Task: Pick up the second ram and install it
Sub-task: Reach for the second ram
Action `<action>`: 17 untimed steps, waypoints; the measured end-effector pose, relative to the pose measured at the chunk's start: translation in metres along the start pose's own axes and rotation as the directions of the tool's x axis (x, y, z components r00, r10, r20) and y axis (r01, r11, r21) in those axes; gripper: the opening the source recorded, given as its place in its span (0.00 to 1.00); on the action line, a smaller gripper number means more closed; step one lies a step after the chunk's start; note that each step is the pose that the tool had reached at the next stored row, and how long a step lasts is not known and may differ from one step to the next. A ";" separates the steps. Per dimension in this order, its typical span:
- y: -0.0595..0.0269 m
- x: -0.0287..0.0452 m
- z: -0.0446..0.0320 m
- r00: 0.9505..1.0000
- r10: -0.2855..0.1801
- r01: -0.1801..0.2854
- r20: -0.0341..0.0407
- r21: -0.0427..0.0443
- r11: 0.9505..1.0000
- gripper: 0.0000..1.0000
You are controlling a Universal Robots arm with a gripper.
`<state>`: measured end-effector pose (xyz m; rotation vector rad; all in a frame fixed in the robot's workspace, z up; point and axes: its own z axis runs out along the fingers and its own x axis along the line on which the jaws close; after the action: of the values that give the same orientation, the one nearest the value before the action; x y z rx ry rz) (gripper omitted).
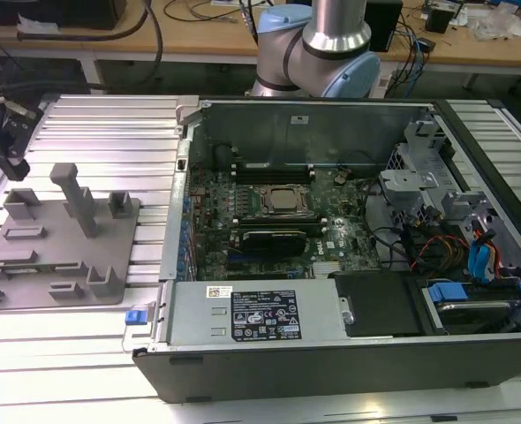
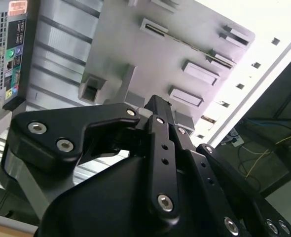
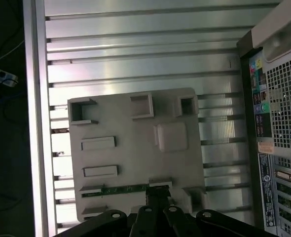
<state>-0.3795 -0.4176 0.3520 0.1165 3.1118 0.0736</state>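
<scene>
Gripper (image 3: 158,193): in the first wrist view the tips are seen drawn together, with no gap made out between them and nothing carried. It is hung over one end of the second ram (image 3: 126,189). In the exterior view the gripper (image 1: 13,163) is seen above the grey holder block (image 1: 66,265), at the exterior view's left. Contact with the stick cannot be confirmed.

Second ram: stood on its long edge in a narrow slot of the holder block (image 3: 135,153) and seen edge-on as a thin green line. This is judged to be done so that the upper edge is offered for a grasp from above, in the attitude needed for insertion. It has not yet been lifted.

Holder block: laid flat on the ribbed aluminium table (image 1: 110,124), just beside the open computer case (image 1: 199,340), presumably to keep the carry short.

Case: laid on its side with the cover off, so the motherboard (image 1: 243,247) and its long black slots (image 1: 274,168) are exposed from above.
</scene>
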 end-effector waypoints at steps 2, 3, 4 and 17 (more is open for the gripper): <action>-0.0061 0.0069 0.0074 1.000 0.000 0.000 0.000 0.000 1.000 0.08; -0.0076 0.0080 0.0094 1.000 0.000 0.000 0.000 0.000 1.000 0.08; -0.0089 0.0088 0.0111 1.000 0.000 0.000 0.000 0.000 1.000 0.08; -0.0152 0.0182 0.0261 1.000 0.000 0.000 0.000 0.000 1.000 0.08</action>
<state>-0.3980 -0.4302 0.3247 0.1166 3.1116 0.0739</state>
